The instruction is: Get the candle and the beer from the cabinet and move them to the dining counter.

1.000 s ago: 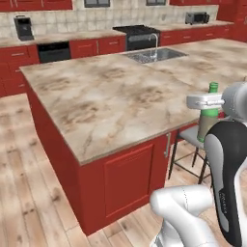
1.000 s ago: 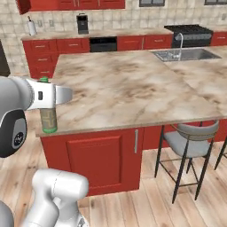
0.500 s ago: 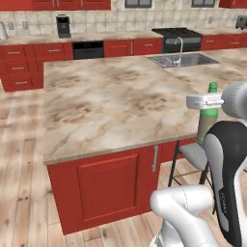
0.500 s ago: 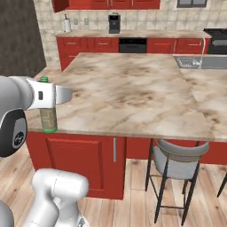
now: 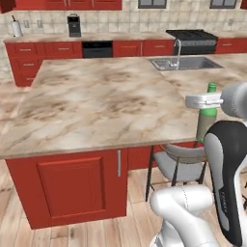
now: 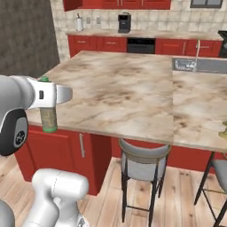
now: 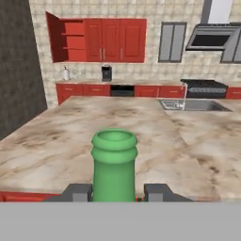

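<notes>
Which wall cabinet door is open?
The leftmost door of the cabinet, swung out so the shelves behind it show; the doors to its right sit flush and closed.

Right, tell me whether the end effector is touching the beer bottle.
Touching. In the hand view the end effector has a fingertip pressed against each side of the bottle, though a small gap shows between the neck and the right fingertip.

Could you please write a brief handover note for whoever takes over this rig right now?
Gripper: jaws shut on the beer, held upright short of the near edge of the dining counter.
Candle: seemingly the small yellowish thing at the counter's right edge, cropped, so not certain.
Cabinet: on the far wall, left door open.
Done: beer fetched and brought to the island.
Left: set the beer on the counter, let go, confirm the candle.
</notes>
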Motion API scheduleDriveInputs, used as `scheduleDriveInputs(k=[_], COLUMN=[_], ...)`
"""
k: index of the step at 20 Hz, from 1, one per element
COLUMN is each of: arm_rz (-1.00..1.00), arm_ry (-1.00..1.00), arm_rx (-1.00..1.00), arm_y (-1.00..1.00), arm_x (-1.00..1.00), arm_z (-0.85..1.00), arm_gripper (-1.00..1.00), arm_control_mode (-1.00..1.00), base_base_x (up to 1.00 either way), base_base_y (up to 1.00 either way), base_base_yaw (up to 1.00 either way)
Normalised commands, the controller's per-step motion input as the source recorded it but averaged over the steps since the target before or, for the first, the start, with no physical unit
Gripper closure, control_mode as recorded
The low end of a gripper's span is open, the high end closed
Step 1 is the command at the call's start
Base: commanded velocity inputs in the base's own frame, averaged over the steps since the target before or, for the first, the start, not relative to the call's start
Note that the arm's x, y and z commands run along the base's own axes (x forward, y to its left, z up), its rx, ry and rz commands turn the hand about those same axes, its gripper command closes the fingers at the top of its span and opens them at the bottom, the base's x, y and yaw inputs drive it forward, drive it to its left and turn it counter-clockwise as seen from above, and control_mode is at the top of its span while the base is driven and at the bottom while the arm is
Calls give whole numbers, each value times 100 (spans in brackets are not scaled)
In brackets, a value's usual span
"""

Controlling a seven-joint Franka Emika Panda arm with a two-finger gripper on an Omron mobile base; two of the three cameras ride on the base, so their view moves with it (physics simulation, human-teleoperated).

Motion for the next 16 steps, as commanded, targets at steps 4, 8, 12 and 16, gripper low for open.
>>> scheduleDriveInputs(k=[4,8,12,16], arm_rz=[0,0,0,0], arm_ry=[0,0,0,0], arm_rx=[0,0,0,0], arm_y=[0,0,0,0], arm_x=[0,0,0,0], arm_z=[0,0,0,0], arm_gripper=[100,100,100,100], arm_control_mode=[100,100,100,100], base_base_x=[-44,-13,0,0], base_base_y=[-100,-100,-100,-100], base_base_yaw=[-6,-14,-17,-20])
